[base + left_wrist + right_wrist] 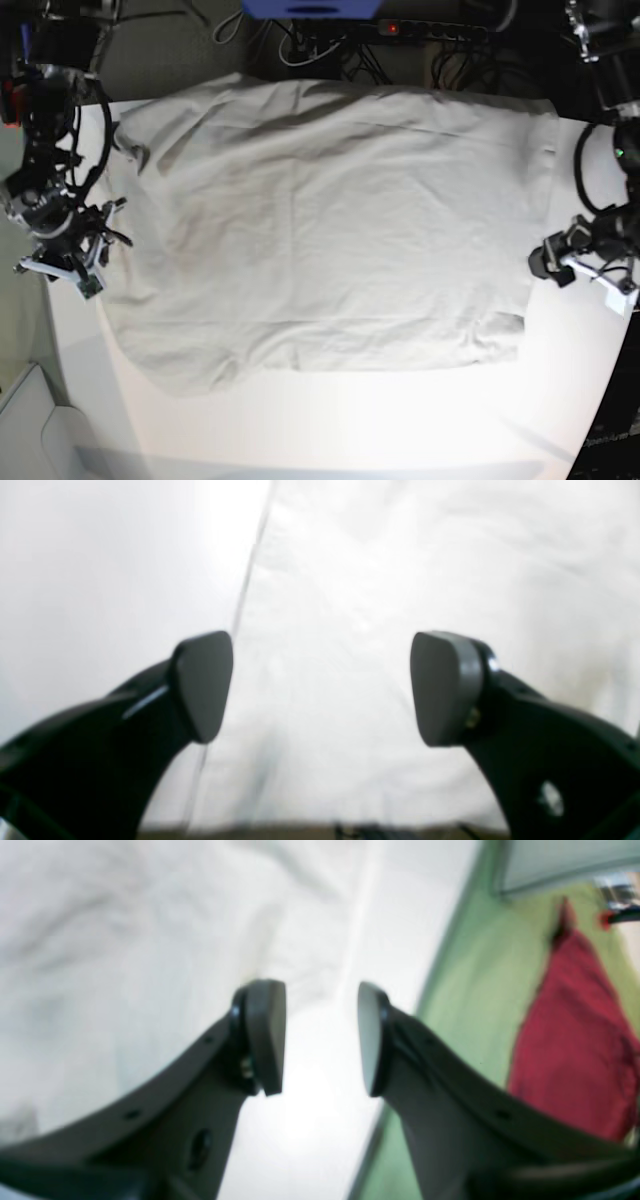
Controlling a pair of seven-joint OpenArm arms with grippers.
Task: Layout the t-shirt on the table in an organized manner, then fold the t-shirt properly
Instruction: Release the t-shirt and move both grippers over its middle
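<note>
The light grey-beige t-shirt (330, 220) lies spread flat over most of the white table (350, 420), with some wrinkles near its left side. At the shirt's right edge my left gripper (542, 263) stands open; in the left wrist view its jaws (320, 690) are wide apart and empty above the t-shirt (400, 580) and its edge, with bare table (100, 580) beside it. By the shirt's left edge my right gripper (105, 238) is open too. In the right wrist view its jaws (320, 1040) hold nothing, over the table (310, 1120) just off the t-shirt (125, 915).
Past the table's edge the right wrist view shows green floor (475, 990) with a red cloth (575, 1040) on it. Cables and a power strip (430, 30) run behind the table's far edge. Bare table lies in front of the shirt.
</note>
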